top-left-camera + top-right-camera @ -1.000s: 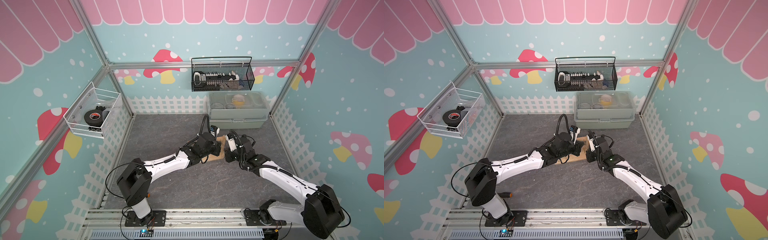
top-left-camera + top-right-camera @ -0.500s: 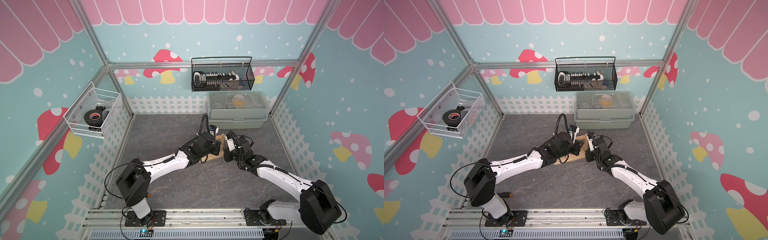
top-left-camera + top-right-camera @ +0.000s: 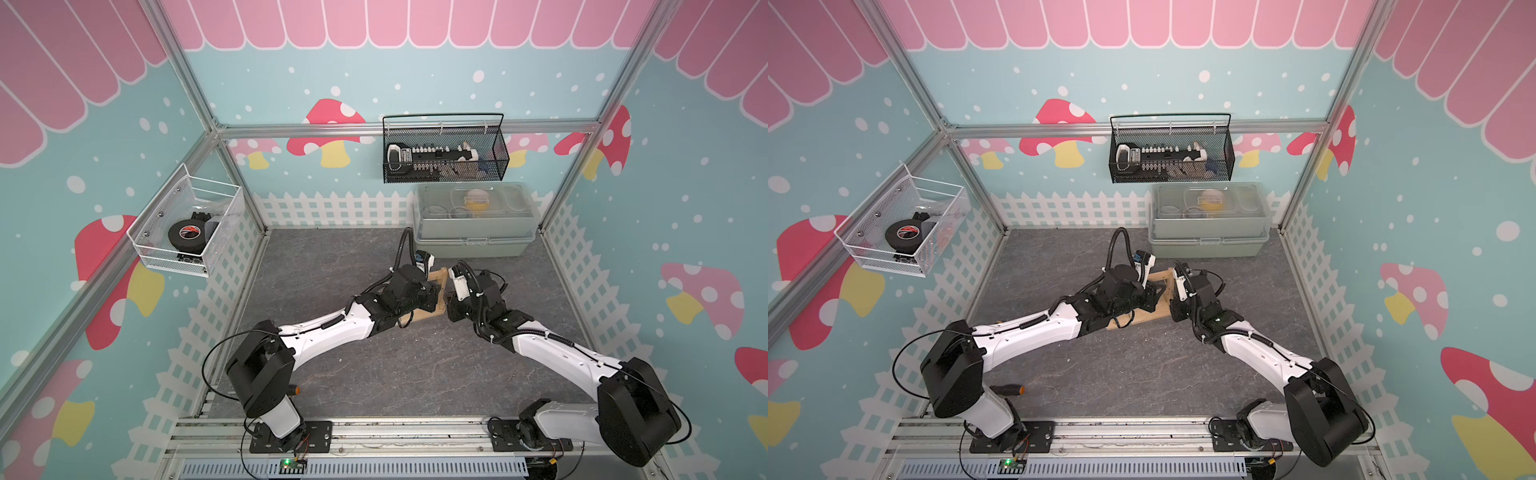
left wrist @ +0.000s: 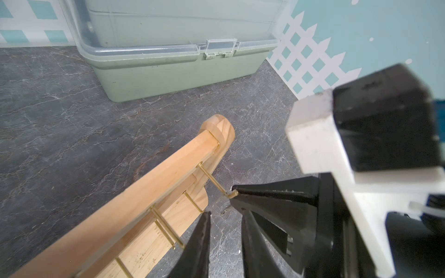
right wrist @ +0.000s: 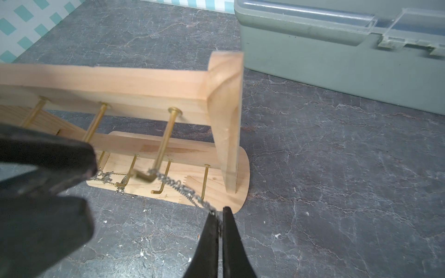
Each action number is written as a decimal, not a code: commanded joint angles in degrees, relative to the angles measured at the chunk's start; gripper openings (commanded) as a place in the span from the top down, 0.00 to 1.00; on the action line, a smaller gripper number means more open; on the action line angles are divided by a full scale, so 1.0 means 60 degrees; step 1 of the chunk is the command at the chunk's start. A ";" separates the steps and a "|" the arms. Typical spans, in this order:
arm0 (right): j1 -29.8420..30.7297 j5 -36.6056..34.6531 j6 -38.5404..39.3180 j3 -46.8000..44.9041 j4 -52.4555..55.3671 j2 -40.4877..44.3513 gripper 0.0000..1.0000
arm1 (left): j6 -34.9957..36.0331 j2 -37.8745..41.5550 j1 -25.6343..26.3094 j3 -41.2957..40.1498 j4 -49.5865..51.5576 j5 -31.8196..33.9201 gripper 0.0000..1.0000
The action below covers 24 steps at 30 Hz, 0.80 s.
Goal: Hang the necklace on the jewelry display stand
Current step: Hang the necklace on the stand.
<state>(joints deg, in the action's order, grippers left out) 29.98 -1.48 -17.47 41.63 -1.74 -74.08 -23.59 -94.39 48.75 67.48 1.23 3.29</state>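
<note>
The grey bench (image 3: 332,270) carries a grey-green lidded box (image 3: 473,245) at the back and, near its middle, the upright jewelry display stand (image 5: 144,86). The left pincer (image 4: 225,213) hangs beside the hooks, jaws apart. The right pincer (image 5: 218,214) is clamped on the necklace (image 5: 178,186), whose chain lies over the end hook (image 5: 166,142).

No legible txt anywhere. Tape roll (image 3: 188,233) in white wire basket (image 3: 158,208), well off to left of left gripper (image 4: 225,213): red-orange logo on face, too small to read. Black strip (image 3: 432,154) in black mesh basket (image 3: 449,176), far beyond same gripper: white marks, unreadable.
</note>
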 commanded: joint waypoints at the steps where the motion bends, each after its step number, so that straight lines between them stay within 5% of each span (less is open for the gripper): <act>1: -0.0059 -0.0017 0.0080 -0.0106 -0.0238 -0.0114 0.90 | 0.0041 0.0194 -0.0098 0.0033 0.0218 0.0292 0.75; 19: -0.0224 0.0325 0.0357 -0.0134 0.0176 0.0386 0.84 | -0.0011 0.0258 -0.0097 0.0113 0.0421 0.0049 0.74; 24: -0.0686 0.1030 0.0580 0.0135 0.0639 0.0571 0.79 | -0.0050 0.0398 -0.0054 0.0159 0.0642 -0.0089 0.67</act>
<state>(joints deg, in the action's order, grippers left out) 26.85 2.04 -15.46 41.54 -0.14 -71.44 -23.81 -94.02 48.77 67.53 2.44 2.55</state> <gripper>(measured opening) 0.203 0.322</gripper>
